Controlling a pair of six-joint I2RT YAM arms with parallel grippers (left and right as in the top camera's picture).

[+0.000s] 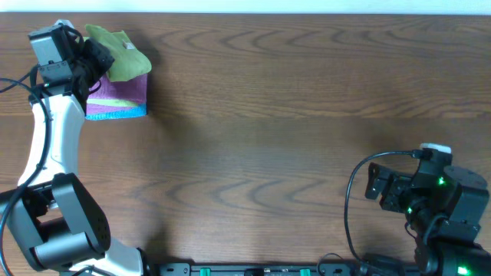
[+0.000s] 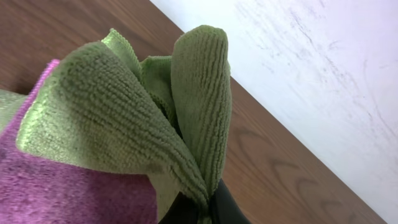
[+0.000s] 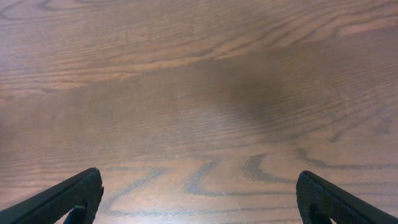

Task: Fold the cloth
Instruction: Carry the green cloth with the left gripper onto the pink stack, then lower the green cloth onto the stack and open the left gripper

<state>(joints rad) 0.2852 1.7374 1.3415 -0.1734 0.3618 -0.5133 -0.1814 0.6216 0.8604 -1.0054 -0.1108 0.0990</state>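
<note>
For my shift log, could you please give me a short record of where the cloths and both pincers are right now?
green cloth: bunched, draped over the purple cloth, top left of the overhead view
purple cloth: flat on the table, with a blue layer beneath
left pincer: shut on the green cloth
right pincer: open, over bare wood, holding nothing
fold: not yet done

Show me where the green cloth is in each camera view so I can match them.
Overhead: green cloth at top left, atop the purple cloth.
Left wrist: green cloth fills the centre, pinched by the left gripper.
Right wrist: not in view; only table and open right gripper.
Shared landmark: the purple cloth beneath it, in overhead and left wrist.
</note>
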